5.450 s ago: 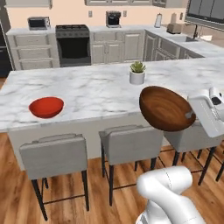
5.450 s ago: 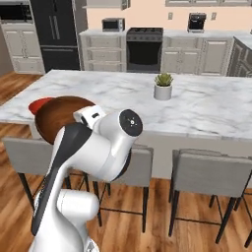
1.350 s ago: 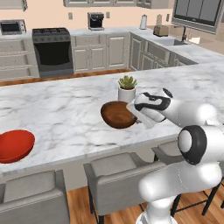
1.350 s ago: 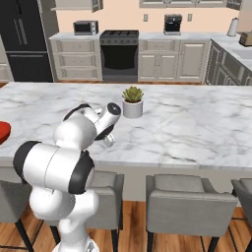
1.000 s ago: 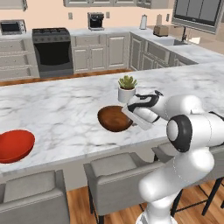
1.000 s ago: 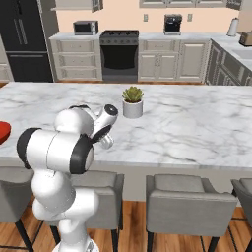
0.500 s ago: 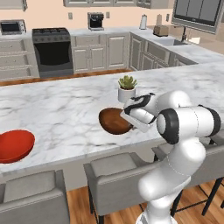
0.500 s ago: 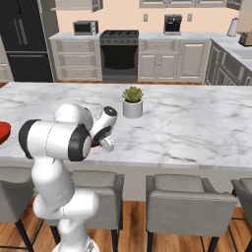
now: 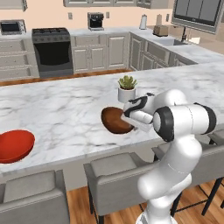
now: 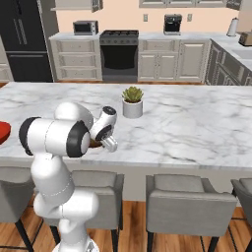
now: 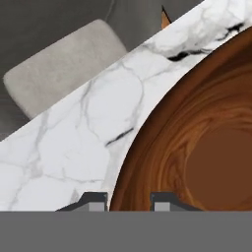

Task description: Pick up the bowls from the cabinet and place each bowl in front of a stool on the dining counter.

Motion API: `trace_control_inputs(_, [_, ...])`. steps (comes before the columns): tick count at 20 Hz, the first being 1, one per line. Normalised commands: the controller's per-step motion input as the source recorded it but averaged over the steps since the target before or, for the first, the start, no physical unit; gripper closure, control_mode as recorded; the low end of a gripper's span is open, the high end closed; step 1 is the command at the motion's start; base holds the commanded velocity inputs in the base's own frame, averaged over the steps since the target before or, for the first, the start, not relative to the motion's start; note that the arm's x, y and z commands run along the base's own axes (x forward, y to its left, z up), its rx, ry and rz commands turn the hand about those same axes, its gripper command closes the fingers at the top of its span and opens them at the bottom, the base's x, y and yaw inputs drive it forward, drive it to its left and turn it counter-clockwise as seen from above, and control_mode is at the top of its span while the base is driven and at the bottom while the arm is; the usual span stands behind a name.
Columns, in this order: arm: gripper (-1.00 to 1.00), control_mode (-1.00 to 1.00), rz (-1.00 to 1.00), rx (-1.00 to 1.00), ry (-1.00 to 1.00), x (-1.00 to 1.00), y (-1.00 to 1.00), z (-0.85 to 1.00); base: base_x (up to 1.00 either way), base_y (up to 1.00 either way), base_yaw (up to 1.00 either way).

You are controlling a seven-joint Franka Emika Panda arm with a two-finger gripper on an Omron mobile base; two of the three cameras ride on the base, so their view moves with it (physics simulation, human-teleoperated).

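Observation:
My gripper point(image 9: 129, 117) is shut on the rim of the dark brown wooden bowl point(image 9: 113, 120). The bowl is tilted and low over the dining counter point(image 9: 61, 109), near its front edge. I cannot tell whether it touches the marble. In the hand view the bowl point(image 11: 197, 147) fills the right side, with its rim between my gripper's point(image 11: 129, 201) fingertips. A grey stool point(image 9: 111, 168) stands just below the bowl. The red bowl point(image 9: 15, 145) rests on the counter at the left, above another stool point(image 9: 30, 197). The cabinet is out of view.
A small potted plant point(image 9: 127, 89) stands on the counter just behind the brown bowl. More grey stools point(image 10: 189, 202) line the near side. Across the aisle are cream base cabinets, a black stove point(image 10: 118, 56) and a dark fridge point(image 10: 22, 39).
The arm has folded lower and brought the brown bowl down over the counter. The gripper stays shut on it. The red bowl has not moved.

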Motion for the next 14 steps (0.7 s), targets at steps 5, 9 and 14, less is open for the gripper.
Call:
trace_control_inputs(5, [1.0, -1.0, 0.18, -0.28, 0.08, -0.23, 0.06, 0.04, 0.0, 0.0, 0.0])
trace_control_inputs(9, [1.0, -1.0, 0.18, -0.24, 0.0, -0.39, 0.08, 0.0, 0.0, 0.0, 0.0])
trace_control_inputs(14, [1.0, -1.0, 0.11, -0.15, 0.0, -0.11, 0.21, 0.0, 0.0, 0.0, 0.0])
